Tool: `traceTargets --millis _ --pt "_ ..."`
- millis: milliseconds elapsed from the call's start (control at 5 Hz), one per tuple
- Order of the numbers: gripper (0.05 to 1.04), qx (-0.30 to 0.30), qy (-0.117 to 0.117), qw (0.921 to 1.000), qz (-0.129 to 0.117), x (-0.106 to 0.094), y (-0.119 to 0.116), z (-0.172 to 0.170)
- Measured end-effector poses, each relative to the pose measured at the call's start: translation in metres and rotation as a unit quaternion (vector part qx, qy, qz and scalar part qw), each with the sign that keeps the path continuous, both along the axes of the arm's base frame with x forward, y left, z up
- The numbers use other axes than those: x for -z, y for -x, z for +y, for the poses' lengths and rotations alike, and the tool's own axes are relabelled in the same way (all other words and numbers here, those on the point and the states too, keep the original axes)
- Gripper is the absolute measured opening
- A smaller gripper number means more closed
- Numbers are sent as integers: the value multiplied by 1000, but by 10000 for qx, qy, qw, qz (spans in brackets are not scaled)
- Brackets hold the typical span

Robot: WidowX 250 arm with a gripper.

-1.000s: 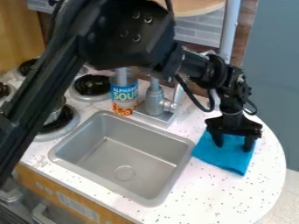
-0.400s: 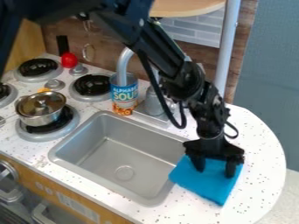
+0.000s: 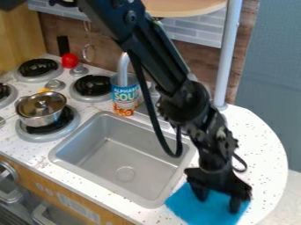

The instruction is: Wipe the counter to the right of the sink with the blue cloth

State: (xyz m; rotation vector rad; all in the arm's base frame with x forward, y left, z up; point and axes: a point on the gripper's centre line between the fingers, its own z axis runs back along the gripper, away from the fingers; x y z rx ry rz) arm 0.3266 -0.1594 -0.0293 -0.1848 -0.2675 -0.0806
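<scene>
Cloth, blue [image 3: 187, 207], lies on the speckled tabletop [image 3: 258, 140] at the near right corner of the sink [image 3: 100, 182], its left corner right by the rim. The gripper [image 3: 218, 203] hangs down over it, its two fingers spread apart, the tips against the fabric; the hold looks more like pressing than pinching, though whether any fold is caught between them I cannot tell.

The step in hand seems to be working the cloth across the surface by contact from above. With the sink's edge so close, the next move likely calls for steady, light downward pressure and a path that keeps clear of the rim. Lifting the cloth, by contrast, would first need the fingers drawn together on a fold. The soup can [image 3: 124, 96] stands behind the sink, well apart from the gripper.
</scene>
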Motion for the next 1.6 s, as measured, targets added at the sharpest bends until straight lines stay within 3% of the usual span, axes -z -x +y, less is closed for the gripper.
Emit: traceTargets --millis 200,400,600,800,1600 --pt "1002 402 -95 9991 64 1 37 -13" --pt "1002 520 -111 9985 101 2 52 -16" --pt "1002 470 -131 9987 145 3 44 -12" --pt "1002 251 -186 9994 178 6 22 0" --pt "1002 -446 -225 9986 -150 -10 -46 37"
